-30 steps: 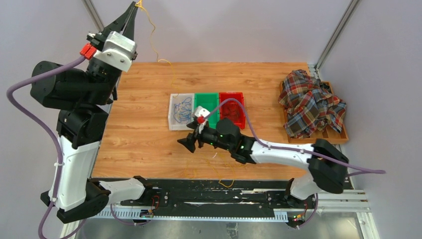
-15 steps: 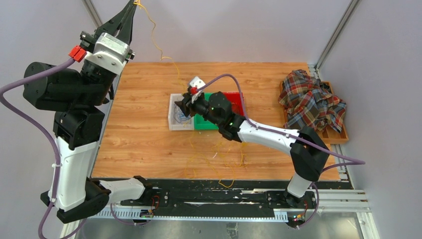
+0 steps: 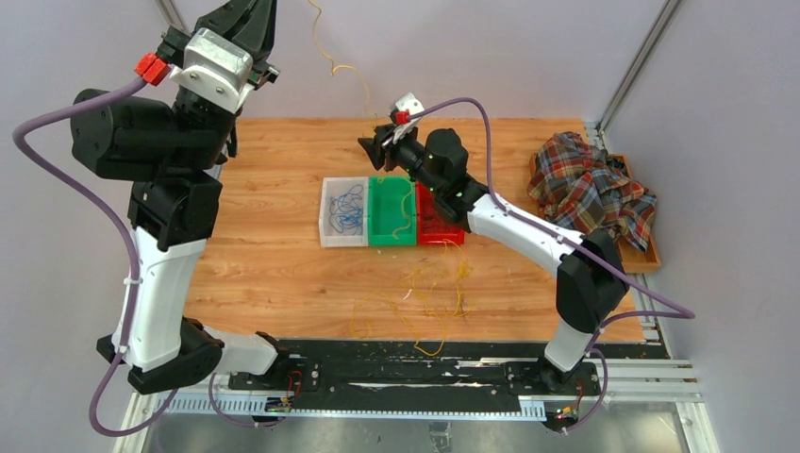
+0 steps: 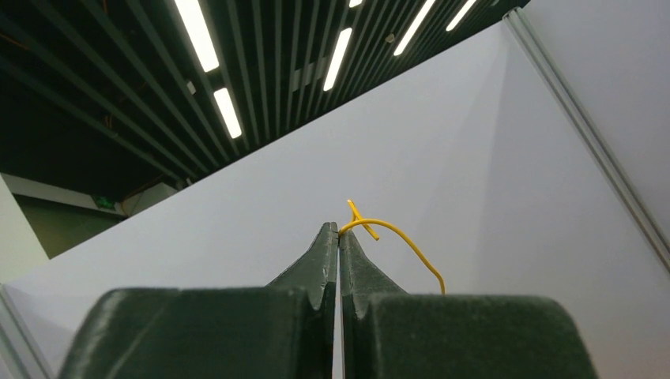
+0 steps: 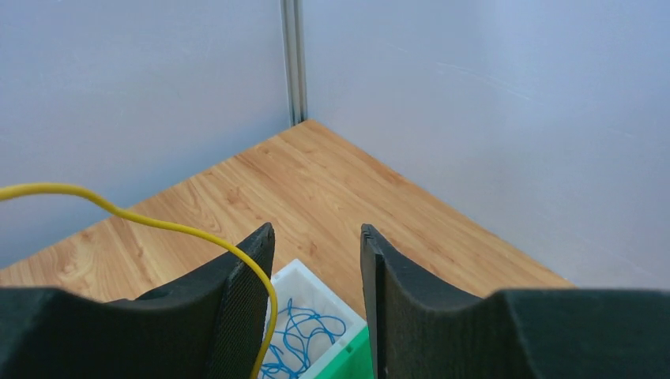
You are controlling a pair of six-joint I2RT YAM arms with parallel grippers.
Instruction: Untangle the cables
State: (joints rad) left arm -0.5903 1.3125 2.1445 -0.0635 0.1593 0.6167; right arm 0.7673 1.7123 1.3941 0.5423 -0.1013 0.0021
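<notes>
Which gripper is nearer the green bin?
Right. The right gripper hovers just beyond the far edge of the green bin; the left gripper is raised high at the far left.

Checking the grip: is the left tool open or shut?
Shut: the left tool has its tips together, pinching the yellow cable.

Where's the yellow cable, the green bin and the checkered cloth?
yellow cable [image 4: 403, 237]: left wrist view, its arching part.
green bin [image 3: 382, 225]: top view, bare floor.
checkered cloth [image 3: 590, 193]: top view, middle of heap.

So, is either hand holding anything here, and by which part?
The left hand pinches the yellow cable just short of its end; the right hand is open, holding nothing.
</notes>
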